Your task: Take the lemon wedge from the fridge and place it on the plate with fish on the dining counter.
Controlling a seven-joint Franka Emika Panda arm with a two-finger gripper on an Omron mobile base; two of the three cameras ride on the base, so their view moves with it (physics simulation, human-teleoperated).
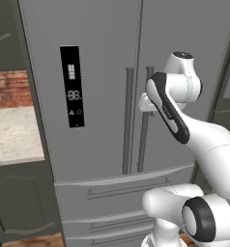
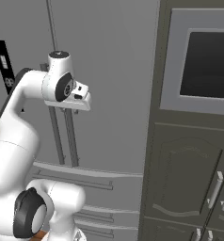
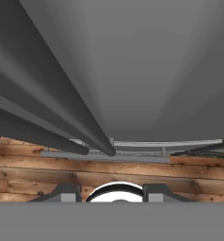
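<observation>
Fridge: I face the tall grey fridge [image 1: 102,96] with both French doors shut; a black display panel [image 1: 72,87] sits on the left door, and two long vertical bar handles [image 1: 128,120] run side by side along the centre seam, with drawers below.

Arm: my white arm rises from the base and bends so the hand sits right at the right-door handle [image 1: 145,120], about its upper part.

Gripper: in the hand view the gripper [image 3: 112,194] shows two dark finger tips standing apart, partly open, with nothing between them. The view looks down along the door face and both handle bars to the wooden floor [image 3: 109,172].

Contact: I cannot tell whether the fingers already straddle the handle; the hand hides that spot in both base views, though it looks very close.

Lemon wedge: presumably inside the closed fridge, so I cannot see it yet.

Step in hand: I judge this to be reaching for the right-door handle to open it.

Doing it well: I should centre one bar between the fingers, not both, close firmly, then pull along the door's arc rather than straight back, so the grip does not slip off.

Beside: a dark cabinet with a built-in oven [image 2: 203,61] stands along the fridge's right edge.
</observation>
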